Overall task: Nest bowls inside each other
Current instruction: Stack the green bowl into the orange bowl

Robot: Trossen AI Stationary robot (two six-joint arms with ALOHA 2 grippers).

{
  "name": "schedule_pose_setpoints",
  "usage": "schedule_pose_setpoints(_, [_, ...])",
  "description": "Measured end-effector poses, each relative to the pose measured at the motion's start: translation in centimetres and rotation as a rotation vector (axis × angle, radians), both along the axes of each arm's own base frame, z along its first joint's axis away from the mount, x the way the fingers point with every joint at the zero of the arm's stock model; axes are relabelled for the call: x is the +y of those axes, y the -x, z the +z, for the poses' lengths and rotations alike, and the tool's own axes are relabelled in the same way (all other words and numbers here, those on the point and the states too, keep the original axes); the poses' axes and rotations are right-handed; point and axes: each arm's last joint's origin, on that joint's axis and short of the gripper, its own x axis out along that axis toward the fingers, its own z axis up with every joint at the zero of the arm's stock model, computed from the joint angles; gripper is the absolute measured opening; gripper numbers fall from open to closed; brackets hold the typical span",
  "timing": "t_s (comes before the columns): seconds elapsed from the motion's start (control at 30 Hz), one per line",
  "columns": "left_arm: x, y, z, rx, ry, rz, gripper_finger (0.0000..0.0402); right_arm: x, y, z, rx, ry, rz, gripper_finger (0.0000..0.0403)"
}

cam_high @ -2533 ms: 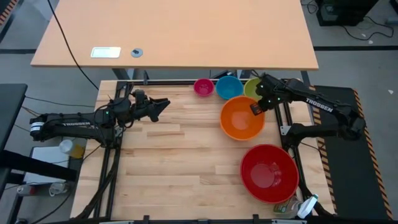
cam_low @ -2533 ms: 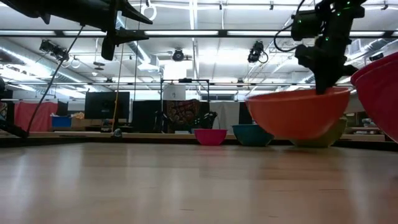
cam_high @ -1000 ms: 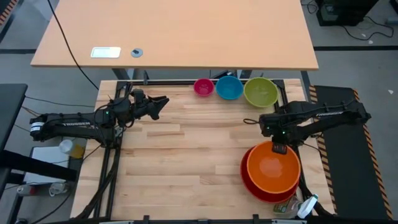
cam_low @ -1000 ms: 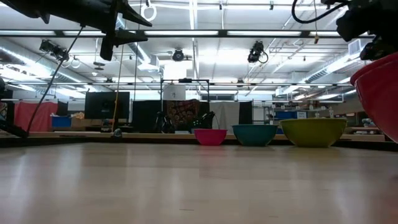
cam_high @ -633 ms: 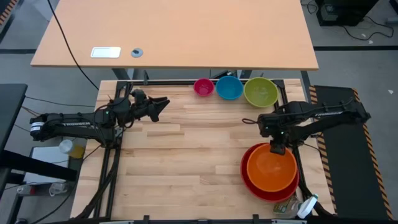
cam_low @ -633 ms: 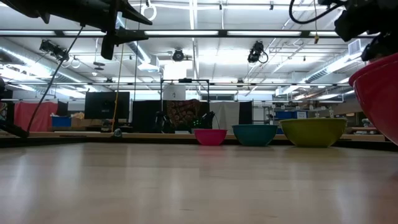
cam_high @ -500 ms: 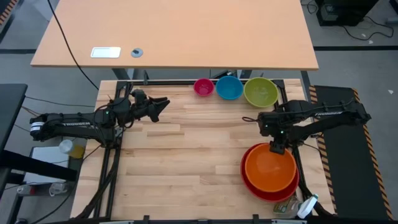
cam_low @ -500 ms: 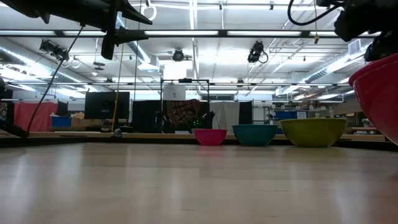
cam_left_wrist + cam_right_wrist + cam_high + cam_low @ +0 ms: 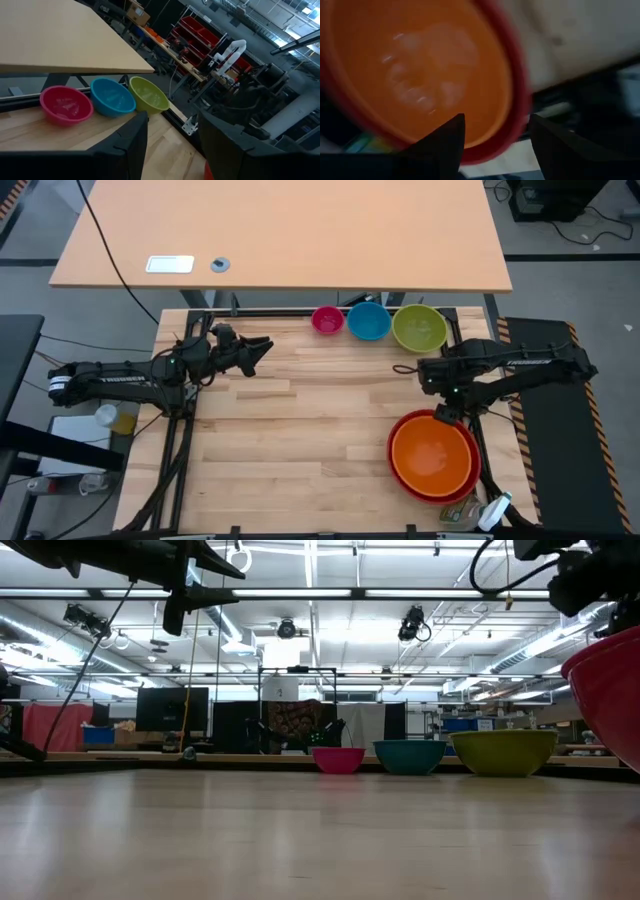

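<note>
The orange bowl (image 9: 432, 456) sits nested in the red bowl (image 9: 397, 472) at the table's near right. My right gripper (image 9: 447, 412) hovers open over their far rim, pointing steeply down, with the bowls' rim (image 9: 512, 100) below its fingers. The pink bowl (image 9: 327, 320), blue bowl (image 9: 368, 321) and green bowl (image 9: 419, 328) stand on their bases in a row along the far edge. My left gripper (image 9: 262, 345) waits open above the table's far left, pointing level toward that row (image 9: 113, 96).
A tan desk (image 9: 280, 240) stands beyond the far edge. A plastic bottle (image 9: 495, 512) lies at the near right corner beside the red bowl. Bare wooden tabletop (image 9: 290, 450) stretches across the middle and near left.
My right gripper has let go of the orange bowl and turned at the wrist, staying over the bowls' far rim. The orange bowl has sunk and settled level inside the red bowl, which has stayed where it was.
</note>
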Motion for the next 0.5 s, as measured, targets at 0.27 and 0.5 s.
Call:
schedule_pose_setpoints(0.27, [0.0,0.0,0.0,0.004,-0.016,0.0,0.0178,-2.0,-1.3,0.5,-0.235,0.403,-0.303,0.0222])
schedule_pose_setpoints(0.5, [0.0,0.0,0.0,0.004,-0.015,0.0,0.0178,-7.0,-2.1,-2.4,-0.276,0.519,-0.679,0.0199])
